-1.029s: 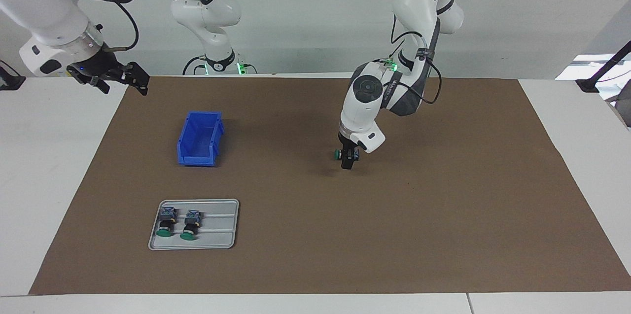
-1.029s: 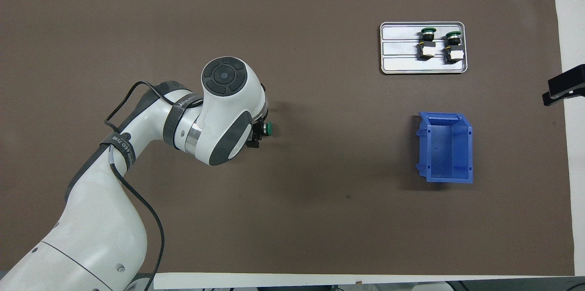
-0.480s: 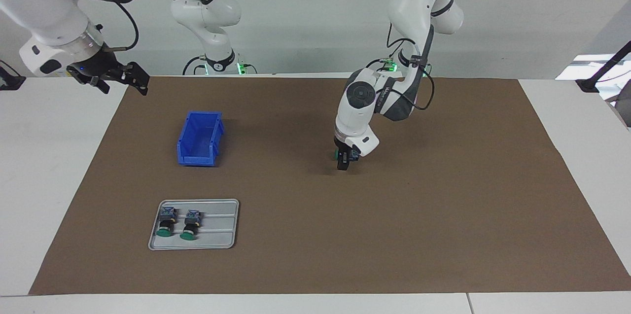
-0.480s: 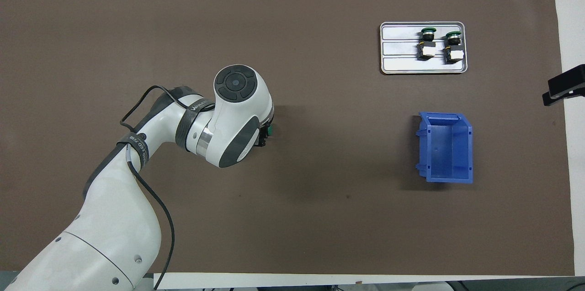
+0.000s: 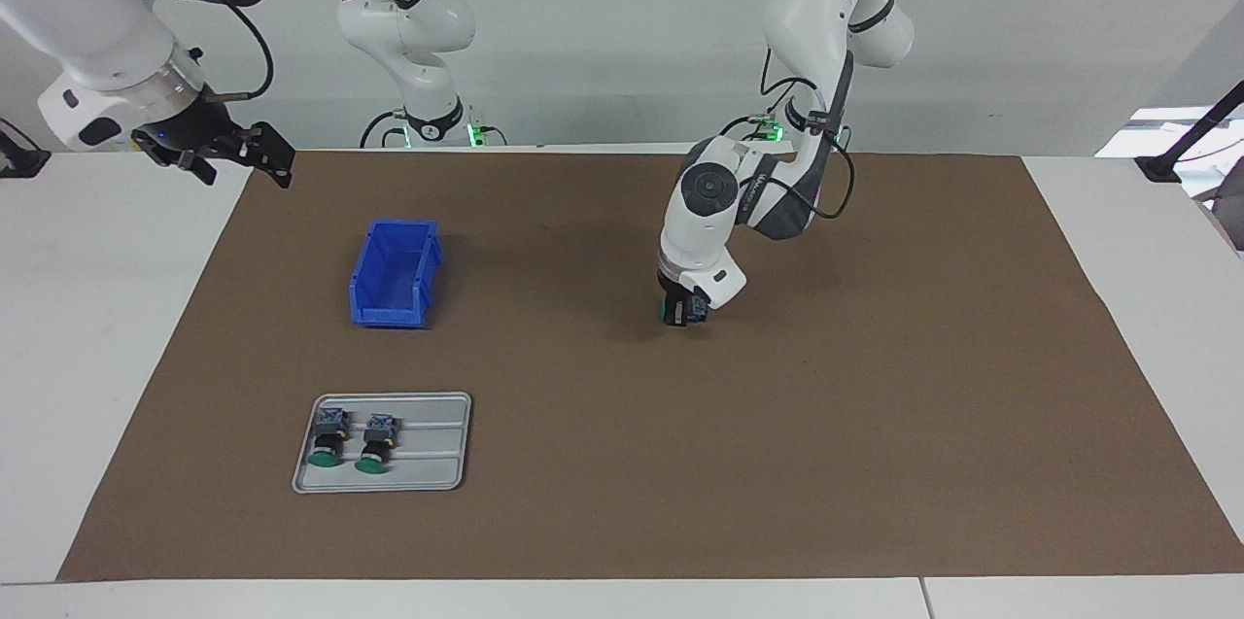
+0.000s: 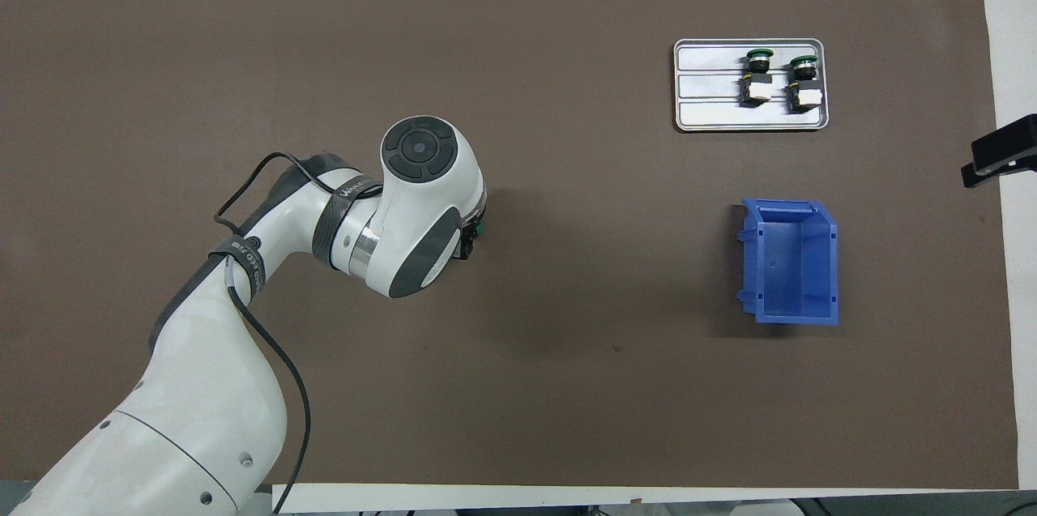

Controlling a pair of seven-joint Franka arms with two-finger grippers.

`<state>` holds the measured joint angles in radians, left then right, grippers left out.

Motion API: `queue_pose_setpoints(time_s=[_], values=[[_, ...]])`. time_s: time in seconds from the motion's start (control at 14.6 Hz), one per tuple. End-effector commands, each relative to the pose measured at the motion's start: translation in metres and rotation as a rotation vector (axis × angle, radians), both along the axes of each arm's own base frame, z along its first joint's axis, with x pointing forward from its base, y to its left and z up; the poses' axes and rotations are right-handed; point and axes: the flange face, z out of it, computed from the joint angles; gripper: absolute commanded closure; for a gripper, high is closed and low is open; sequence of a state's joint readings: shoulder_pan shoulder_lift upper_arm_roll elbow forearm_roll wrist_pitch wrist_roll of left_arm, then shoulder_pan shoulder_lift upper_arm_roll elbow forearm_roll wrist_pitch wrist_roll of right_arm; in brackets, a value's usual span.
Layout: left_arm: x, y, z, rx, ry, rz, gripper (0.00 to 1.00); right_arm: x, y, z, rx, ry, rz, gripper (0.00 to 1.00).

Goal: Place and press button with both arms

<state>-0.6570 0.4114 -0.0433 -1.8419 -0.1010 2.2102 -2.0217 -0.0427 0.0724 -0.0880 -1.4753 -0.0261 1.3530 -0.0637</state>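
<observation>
Lower than a second ago, the left gripper [image 5: 682, 312] sits at the middle of the frame, down at the brown mat [image 5: 875, 425] — its fingers pinching the button [image 5: 669, 310]. At upper left the right gripper [image 5: 225, 153] waits, fingers spread.

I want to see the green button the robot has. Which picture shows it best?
The facing view. There the button shows under the left claw, low over the brown mat, green cap and blue-grey block both visible. In the overhead view the arm hides nearly all of it; only a green sliver peeks out.
</observation>
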Motion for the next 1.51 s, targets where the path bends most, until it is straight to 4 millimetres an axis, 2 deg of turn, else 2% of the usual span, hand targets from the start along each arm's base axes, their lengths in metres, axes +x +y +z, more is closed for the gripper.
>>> queue_pose_setpoints(time_s=[0.0,0.14,0.21,0.34,0.62,0.82,0.96,1.17,1.37,1.44], values=[[0.012,0.012,0.031,-0.018,-0.051,0.034,0.77,-0.008,-0.001,0.001,0.003,-0.006,0.019,0.01],[0.019,0.031,0.064,-0.042,-0.084,0.052,0.78,-0.008,-0.001,0.001,0.003,-0.006,0.019,0.01],[0.018,0.034,0.073,-0.048,-0.092,0.047,0.78,-0.008,-0.001,0.001,0.003,-0.006,0.019,0.01],[0.032,0.057,0.085,-0.062,-0.101,0.081,0.78,-0.008,-0.001,0.001,0.003,-0.006,0.019,0.01],[0.042,0.097,0.083,-0.181,-0.04,0.154,0.78,-0.008,-0.001,0.001,0.001,-0.005,0.019,0.01],[0.043,0.103,0.083,-0.248,-0.042,0.1,0.78,-0.008,-0.001,0.001,0.003,-0.006,0.019,0.01],[0.049,0.125,0.08,-0.315,0.014,0.039,0.79,-0.008,-0.001,0.001,0.001,-0.005,0.019,0.01],[0.05,0.153,0.078,-0.459,0.056,0.008,0.82,-0.008,-0.001,0.001,0.001,-0.005,0.019,0.01],[0.045,0.168,0.071,-0.559,0.059,0.027,0.83,-0.008,-0.001,0.001,0.003,-0.006,0.019,0.01],[0.044,0.184,0.066,-0.599,0.059,0.079,0.83,-0.008,-0.001,0.001,0.003,-0.006,0.019,0.01]])
